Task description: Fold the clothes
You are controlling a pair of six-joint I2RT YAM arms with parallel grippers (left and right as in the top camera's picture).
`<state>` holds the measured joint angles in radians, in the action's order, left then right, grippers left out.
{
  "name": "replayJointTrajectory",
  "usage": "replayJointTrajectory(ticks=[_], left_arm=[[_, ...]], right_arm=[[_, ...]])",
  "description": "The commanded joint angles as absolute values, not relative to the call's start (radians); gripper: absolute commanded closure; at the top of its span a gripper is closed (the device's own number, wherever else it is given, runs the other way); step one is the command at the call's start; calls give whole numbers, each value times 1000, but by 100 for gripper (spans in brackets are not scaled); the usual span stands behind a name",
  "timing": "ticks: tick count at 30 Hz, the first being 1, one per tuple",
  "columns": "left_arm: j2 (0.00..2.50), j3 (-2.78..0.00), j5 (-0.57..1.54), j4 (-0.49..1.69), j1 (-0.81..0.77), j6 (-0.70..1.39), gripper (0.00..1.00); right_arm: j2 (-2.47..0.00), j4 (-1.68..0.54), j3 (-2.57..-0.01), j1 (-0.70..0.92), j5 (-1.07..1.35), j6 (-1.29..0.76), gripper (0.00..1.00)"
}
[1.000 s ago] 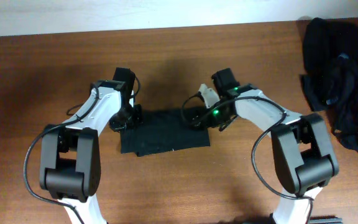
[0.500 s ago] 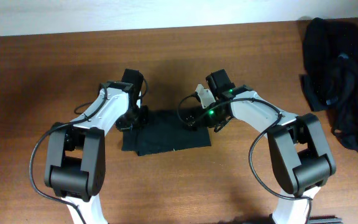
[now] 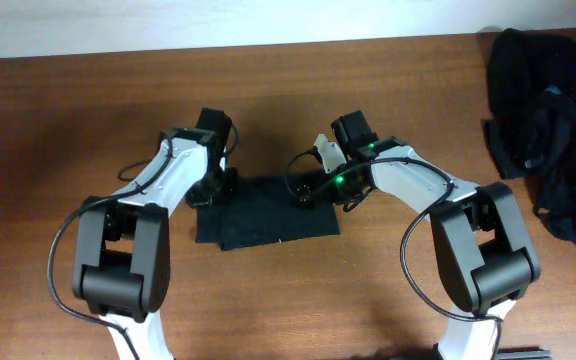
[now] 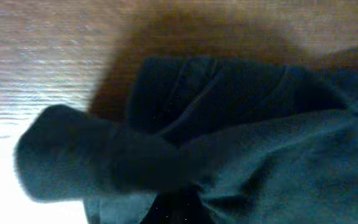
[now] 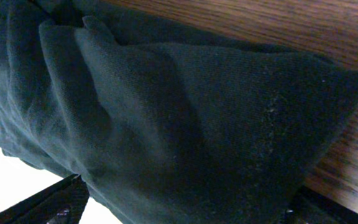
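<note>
A dark folded garment [image 3: 268,212] lies flat on the wooden table [image 3: 88,120] between the two arms. My left gripper [image 3: 211,190] is at the garment's upper left corner. In the left wrist view the dark cloth [image 4: 247,124] bunches and pinches in towards the jaws [image 4: 185,210], which are shut on it. My right gripper [image 3: 309,190] is at the upper right corner. In the right wrist view its two fingers stand wide apart [image 5: 188,208] with a thick fold of the garment [image 5: 185,106] bulging between them.
A heap of dark clothes [image 3: 553,130] lies at the table's far right edge. The pale wall [image 3: 218,20] runs along the back edge of the table.
My left gripper has barely moved and is still at the garment's corner. My right gripper has moved slightly left. The garment has hardly changed shape.
</note>
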<state>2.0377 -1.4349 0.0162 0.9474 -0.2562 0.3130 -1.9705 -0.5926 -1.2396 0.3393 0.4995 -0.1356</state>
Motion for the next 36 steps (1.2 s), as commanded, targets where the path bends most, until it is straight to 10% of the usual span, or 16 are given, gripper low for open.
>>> replayJointTrajectory(ticks=[1,5,13,36], left_arm=[[2038,-1549,-4,988,-243,298,100],[2035,-1675,-17,1097,-242,297,88],[2043,-1663,80,1200,-237,118,21],[2044,-1301,255,915,-158,-4,5]], right_arm=[[-2030,-589,-1227,348,490,-140,3],[-2030,-590,-1227,348,490,-140,2],[-2030,-591,-1227,347,490,-140,2],[-2030,-604,-1227,345,486,-136,1]])
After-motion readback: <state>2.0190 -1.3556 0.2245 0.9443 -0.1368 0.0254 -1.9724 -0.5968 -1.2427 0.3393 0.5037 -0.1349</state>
